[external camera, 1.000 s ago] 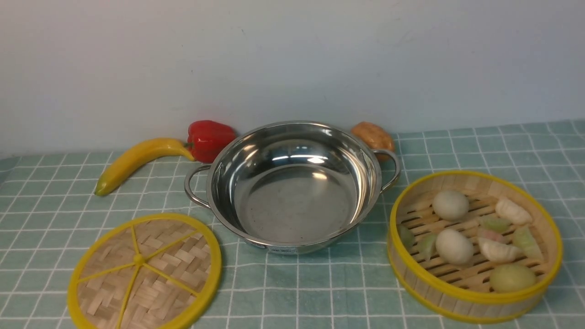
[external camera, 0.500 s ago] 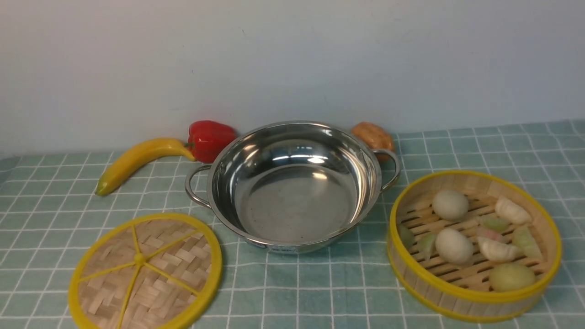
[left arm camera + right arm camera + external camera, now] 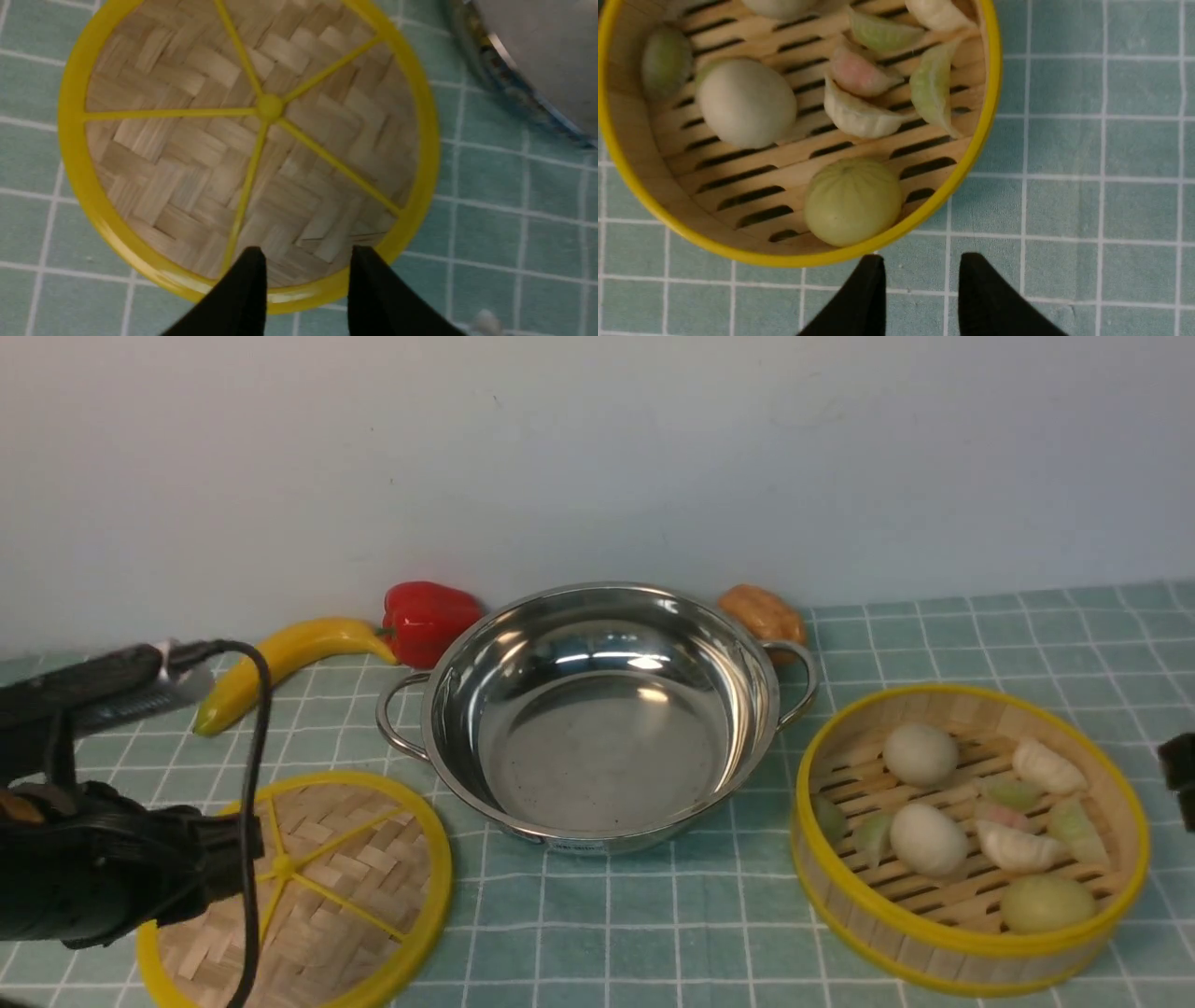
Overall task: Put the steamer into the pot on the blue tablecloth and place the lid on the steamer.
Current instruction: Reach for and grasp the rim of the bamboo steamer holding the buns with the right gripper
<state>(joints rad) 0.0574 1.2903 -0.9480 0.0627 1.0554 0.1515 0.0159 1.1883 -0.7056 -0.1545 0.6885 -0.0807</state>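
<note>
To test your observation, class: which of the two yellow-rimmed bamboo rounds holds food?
The steamer, right of the pot: a deep slatted basket holding buns and dumplings. The lid, left, is a flat bare woven disc.

Teal, white-gridded tablecloth [image 3: 653,915]; yellow-rimmed woven lid [image 3: 345,882]; silver pot [image 3: 597,747].

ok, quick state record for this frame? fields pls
pot: empty, mid cloth
steamer: on cloth, right of pot, dumplings inside
lid: flat on cloth, left of pot
left gripper: open, over lid's edge, holding nothing
right gripper: open, over cloth beside steamer
left of pot, at back: banana, red pepper
</note>
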